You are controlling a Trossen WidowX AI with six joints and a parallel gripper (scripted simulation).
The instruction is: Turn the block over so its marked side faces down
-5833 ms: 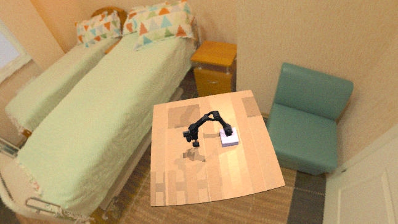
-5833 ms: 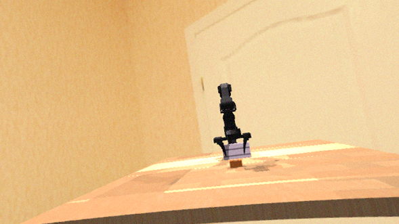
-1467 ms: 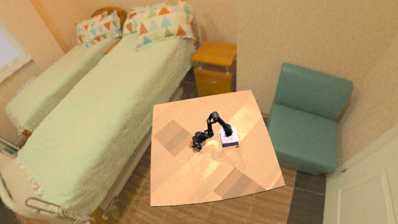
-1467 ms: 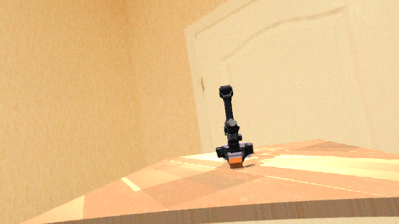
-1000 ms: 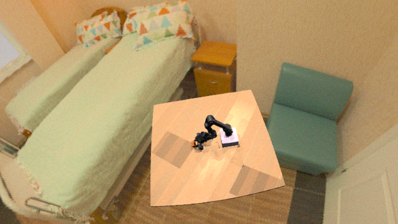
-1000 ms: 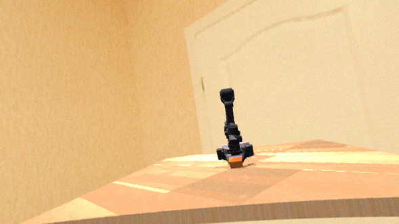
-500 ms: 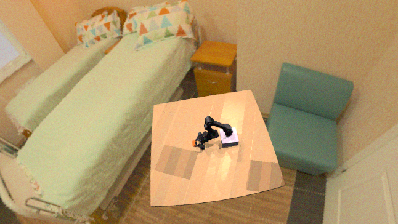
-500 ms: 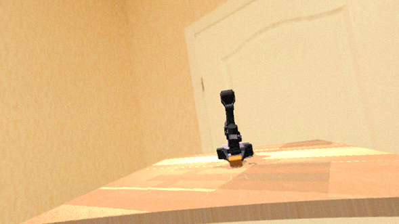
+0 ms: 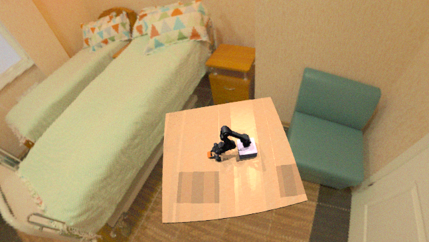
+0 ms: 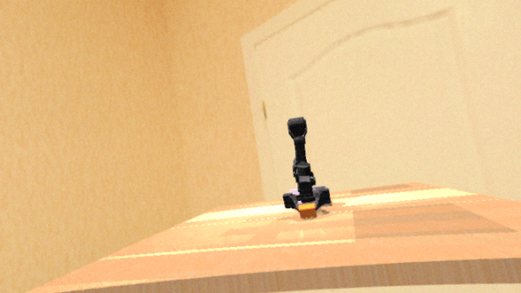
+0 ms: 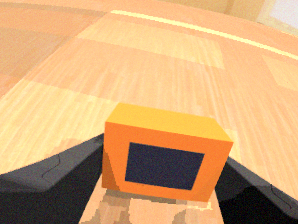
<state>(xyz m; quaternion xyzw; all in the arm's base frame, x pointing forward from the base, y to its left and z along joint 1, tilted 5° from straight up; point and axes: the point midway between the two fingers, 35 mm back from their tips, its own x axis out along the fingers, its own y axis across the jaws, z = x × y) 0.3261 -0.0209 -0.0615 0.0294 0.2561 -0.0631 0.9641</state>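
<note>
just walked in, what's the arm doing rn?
The single arm has its gripper shut on the orange block, low over the wooden table. In the wrist view the block's dark marked side faces the camera, not down, so the flip isn't done. Whether the block touches the table can't be told from these views.

Bed (image 9: 99, 110), nightstand (image 9: 230, 71), teal chair (image 9: 329, 133), door (image 10: 375, 102).
</note>
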